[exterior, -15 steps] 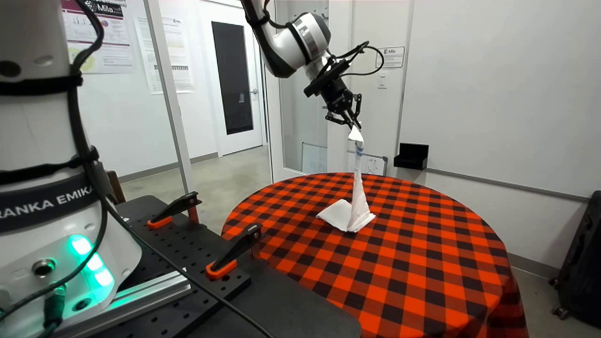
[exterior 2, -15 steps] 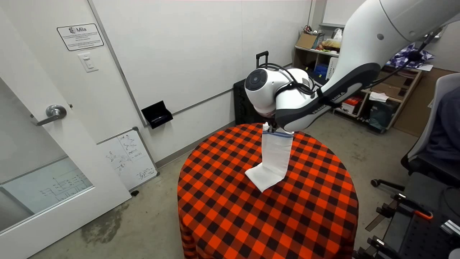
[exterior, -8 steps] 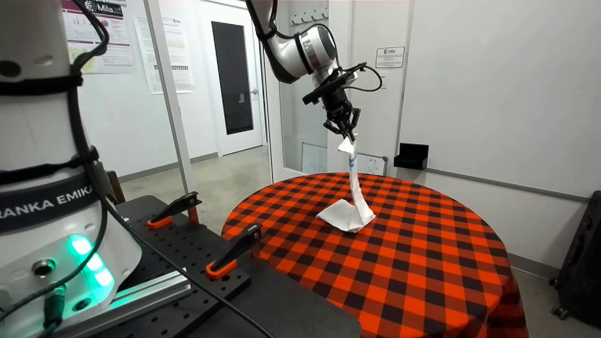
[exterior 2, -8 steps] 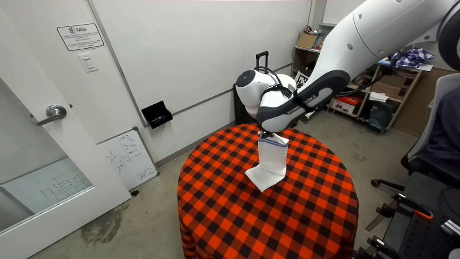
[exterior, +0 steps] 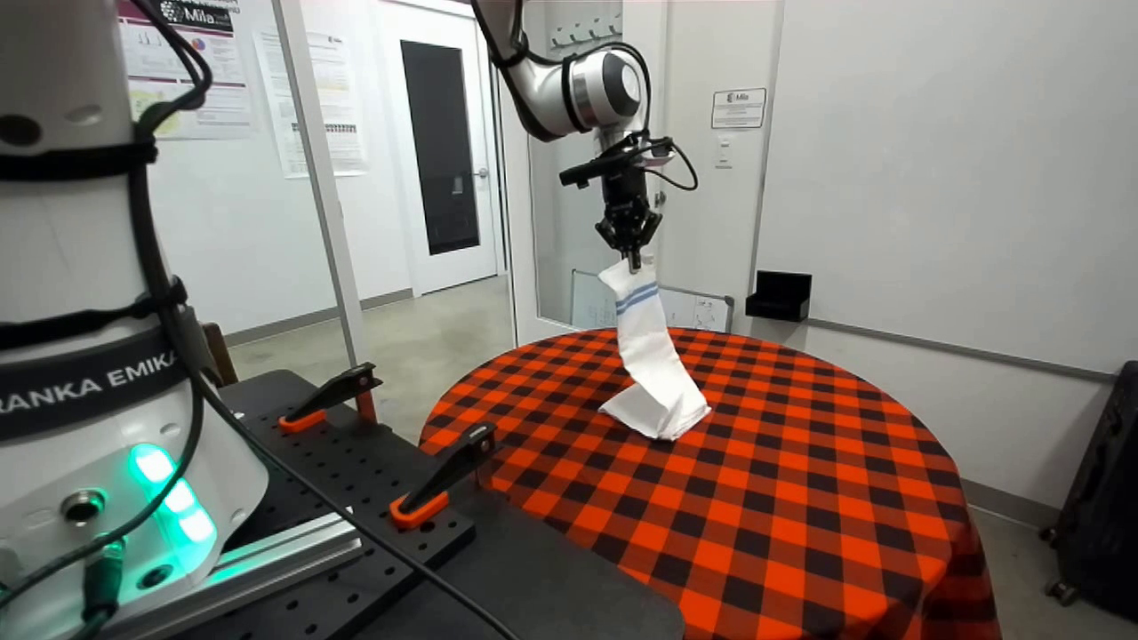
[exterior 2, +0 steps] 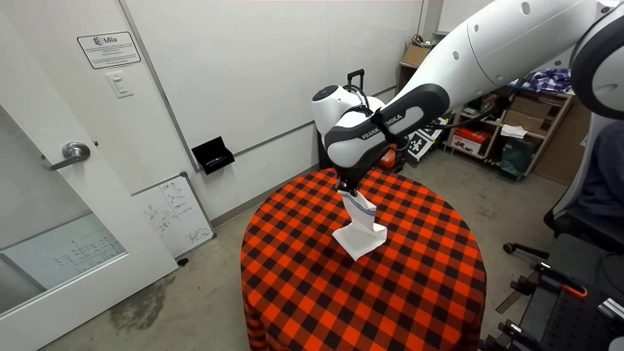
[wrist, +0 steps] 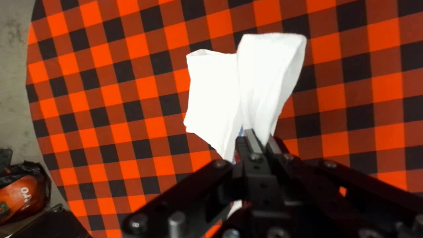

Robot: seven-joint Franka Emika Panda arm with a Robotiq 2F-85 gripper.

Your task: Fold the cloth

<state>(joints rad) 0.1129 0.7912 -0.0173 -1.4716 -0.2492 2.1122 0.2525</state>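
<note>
1. White cloth (exterior: 647, 342), blue stripes near its raised end: seen in both exterior views. Lower portion lies on the red-and-black checked tablecloth (exterior: 800, 498); upper portion rises at a tilt to the Robotiq gripper (exterior: 634, 264).
2. Gripper: pointing downward, fingers drawn together, upper end of the cloth pinched between them. In the wrist view a fold of cloth projects past the fingertips (wrist: 254, 142).
3. Tablecloth: round in outline, hanging over at the edge.
4. Franka Emika Panda arm (exterior 2: 512, 53): extended above the tablecloth. Base (exterior: 80, 240) shows green lights (exterior: 173, 493).
5. Two black-and-orange clamps (exterior: 449, 471): on the perforated black plate (exterior: 347, 444) beside the base.
6. Black wall tray (exterior 2: 213, 155): just beside the large whiteboard (exterior 2: 253, 73).
</note>
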